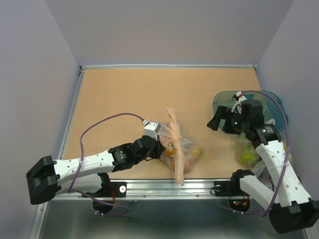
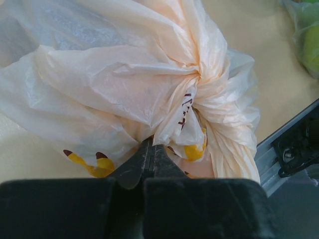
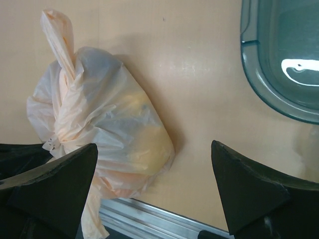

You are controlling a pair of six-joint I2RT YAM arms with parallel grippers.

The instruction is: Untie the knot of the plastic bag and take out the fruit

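The plastic bag (image 1: 180, 147) lies near the table's front edge, pale peach with orange-yellow marks, and fills the left wrist view (image 2: 114, 84). Its knot (image 2: 198, 82) is a tight twist with one handle end pointing away and one towards the front rail. Yellowish fruit (image 3: 144, 142) shows dimly through the plastic. My left gripper (image 1: 162, 148) is shut, its tips (image 2: 151, 145) pinching bag plastic just below the knot. My right gripper (image 1: 215, 122) is open and empty, hovering right of the bag (image 3: 99, 124), fingers (image 3: 65, 174) wide apart.
A teal translucent tray (image 1: 223, 97) sits at the right, also in the right wrist view (image 3: 259, 84). A clearer bag with green and yellow contents (image 1: 246, 152) lies under the right arm. The metal front rail (image 1: 164, 186) runs just in front of the peach bag.
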